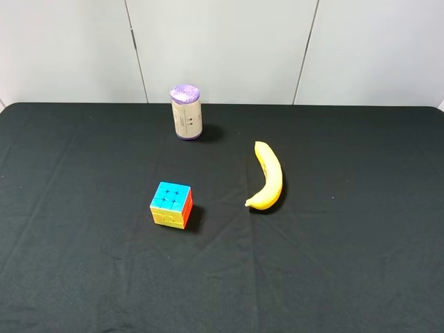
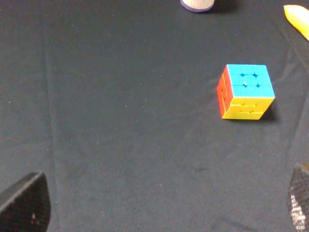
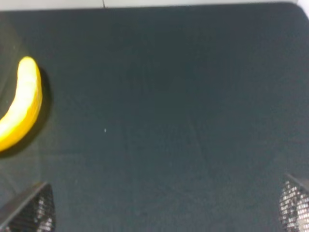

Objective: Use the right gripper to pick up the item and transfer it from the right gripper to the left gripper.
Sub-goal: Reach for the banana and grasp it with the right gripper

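Obs: banana (image 1: 269, 177) lies on black cloth (image 1: 347, 243), right of puzzle cube (image 1: 171, 205), nothing touching it. We see right gripper (image 3: 161, 212) and left gripper (image 2: 161, 208) spread wide, empty. Risk: banana sits off-centre to R claw (view blurry, prob. well off). Uncorrected descent clips one end and it pivots away.

Three views: one fixed high, two riding the wrists.

The exterior high camera looks down from the near side across the whole black bench (image 1: 69, 277) toward the pale back wall (image 1: 222, 48), far enough back to take in the banana (image 1: 269, 177), the cube (image 1: 171, 205) and the cylinder (image 1: 186, 112) together. The left wrist camera sits lower and nearer, looking past the wide-spread left claw (image 2: 161, 205) at the cube, with the cylinder's base and the banana's tip cropped at the frame's edges. The right wrist camera, behind the likewise spread right claw (image 3: 161, 208), shares only the banana and the bench's far edge.
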Robot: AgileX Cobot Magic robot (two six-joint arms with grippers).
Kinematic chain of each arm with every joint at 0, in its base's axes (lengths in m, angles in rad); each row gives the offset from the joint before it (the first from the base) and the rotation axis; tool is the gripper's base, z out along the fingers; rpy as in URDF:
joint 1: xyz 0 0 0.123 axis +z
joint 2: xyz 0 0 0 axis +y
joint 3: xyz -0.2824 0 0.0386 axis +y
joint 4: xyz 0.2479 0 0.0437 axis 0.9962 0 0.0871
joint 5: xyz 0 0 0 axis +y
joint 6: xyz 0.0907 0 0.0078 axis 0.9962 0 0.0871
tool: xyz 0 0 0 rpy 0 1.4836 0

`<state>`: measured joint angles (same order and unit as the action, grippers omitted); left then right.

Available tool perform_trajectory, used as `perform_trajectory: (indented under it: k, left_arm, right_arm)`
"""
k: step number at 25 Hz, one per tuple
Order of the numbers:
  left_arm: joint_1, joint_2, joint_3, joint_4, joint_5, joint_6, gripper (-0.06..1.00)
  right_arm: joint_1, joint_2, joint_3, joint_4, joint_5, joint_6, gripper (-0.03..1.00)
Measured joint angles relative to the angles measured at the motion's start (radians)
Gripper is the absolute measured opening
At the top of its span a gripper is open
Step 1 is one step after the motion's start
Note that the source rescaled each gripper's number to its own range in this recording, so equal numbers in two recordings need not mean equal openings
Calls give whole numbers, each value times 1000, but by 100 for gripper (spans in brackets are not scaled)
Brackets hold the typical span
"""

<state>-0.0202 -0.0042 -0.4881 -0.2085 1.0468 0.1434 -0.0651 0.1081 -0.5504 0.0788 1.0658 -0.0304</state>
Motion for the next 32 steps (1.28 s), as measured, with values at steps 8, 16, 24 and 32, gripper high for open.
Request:
perform_trajectory:
  k: [8, 16, 24, 32]
  left_arm:
    - [0, 0, 0, 0, 0, 0, 97]
    - [0, 0, 0, 0, 0, 0, 97]
    - [0, 0, 0, 0, 0, 0, 97]
    - [0, 0, 0, 0, 0, 0, 97]
  right_arm:
    - [0, 354, -217, 0, 5, -9, 100]
    - [84, 652, -393, 0, -7, -34, 100]
    - [306, 927, -536, -10, 49, -4, 100]
    - [483, 1202, -640, -13, 80, 76, 100]
